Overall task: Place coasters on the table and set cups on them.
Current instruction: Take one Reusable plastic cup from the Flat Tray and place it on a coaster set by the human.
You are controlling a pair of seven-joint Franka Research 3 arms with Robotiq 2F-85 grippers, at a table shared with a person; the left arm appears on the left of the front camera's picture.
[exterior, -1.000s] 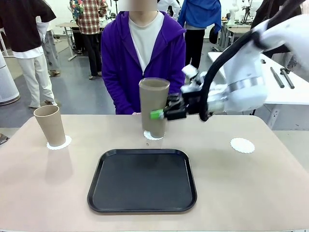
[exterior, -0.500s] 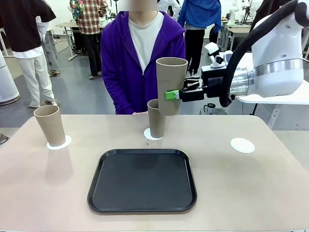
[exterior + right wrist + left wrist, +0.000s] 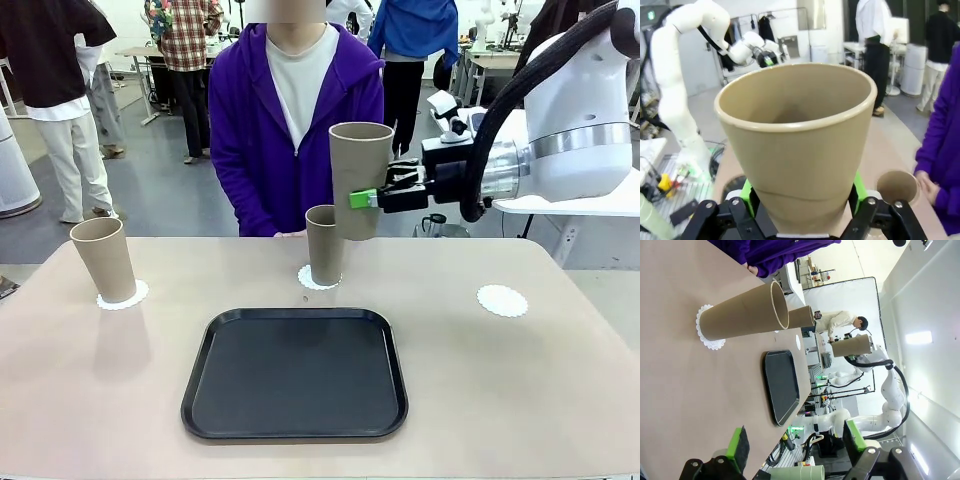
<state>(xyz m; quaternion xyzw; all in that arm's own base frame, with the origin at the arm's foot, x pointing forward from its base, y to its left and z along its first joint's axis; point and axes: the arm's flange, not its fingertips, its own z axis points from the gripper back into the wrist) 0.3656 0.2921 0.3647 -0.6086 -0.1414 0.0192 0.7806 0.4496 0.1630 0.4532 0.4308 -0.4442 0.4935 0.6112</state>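
1. The right gripper is clamped on a cup and holds it upright in the air, above the far middle of the table, at about 1 o'clock from the black tray. In the right wrist view the green pads press both sides of this lifted cup.
2. Just below and to the lifted cup's 7 o'clock, a second cup stands on a coaster near the table's far edge, directly at 12 o'clock from the tray. The two cups overlap in the front view; whether they touch I cannot tell.
3. A third cup stands on its coaster at the tray's 10 o'clock, close to the left edge of the table.
4. A bare coaster lies at the tray's 2 o'clock, with open tabletop all around it and toward the right edge.
5. The tray sits centred, its near rim close to the robot's edge; bare table lies on both its sides.
6. The left gripper, seen in its wrist view, has its jaws spread wide with nothing between them, off the table's left end near the third cup.
7. Count: three cups, three coasters, one tray.
8. A person in a purple jacket stands at the far edge, behind the middle cup.
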